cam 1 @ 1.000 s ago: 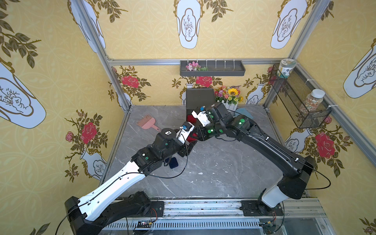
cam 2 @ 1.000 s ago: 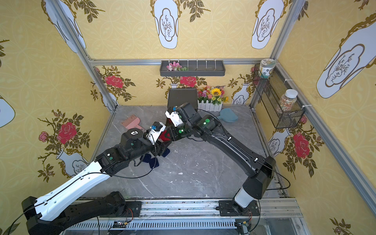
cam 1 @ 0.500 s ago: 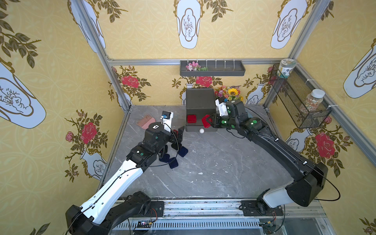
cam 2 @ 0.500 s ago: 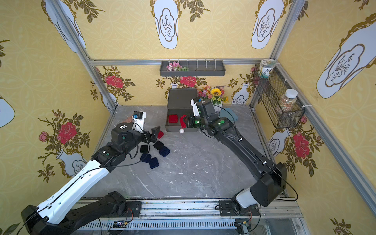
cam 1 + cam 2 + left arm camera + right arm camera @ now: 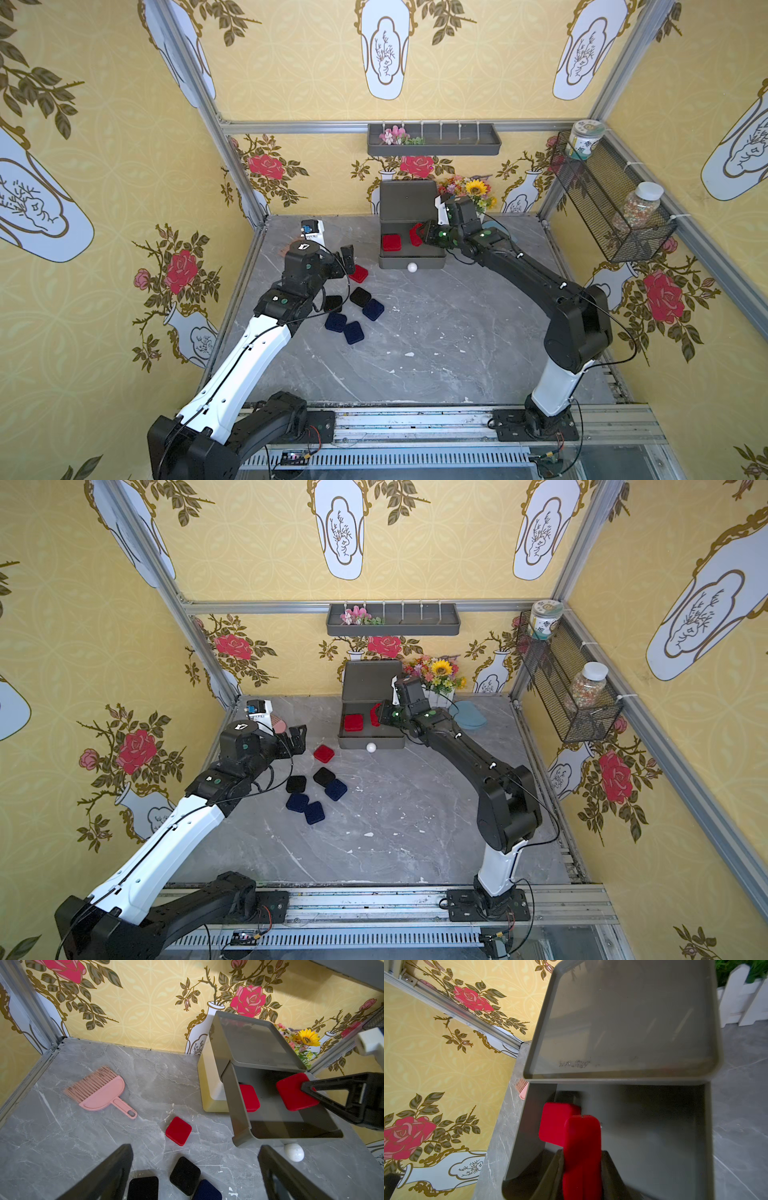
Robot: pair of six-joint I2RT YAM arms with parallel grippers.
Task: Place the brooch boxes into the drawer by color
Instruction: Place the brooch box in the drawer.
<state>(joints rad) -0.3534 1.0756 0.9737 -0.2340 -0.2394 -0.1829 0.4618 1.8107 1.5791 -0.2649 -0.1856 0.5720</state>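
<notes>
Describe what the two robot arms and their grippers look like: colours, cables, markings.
Both arms have black joint housings with green lights. The left arm has a white link with a black cable along it; the right arm is mostly black, white only near its base. Each wrist carries a white camera block. The left gripper and right gripper have black fingers with triangular cut-outs.

The left pincer (image 5: 195, 1148) is spread wide, its arm bent; the right pincer (image 5: 583, 1153) is clamped, its arm stretched forward.
</notes>
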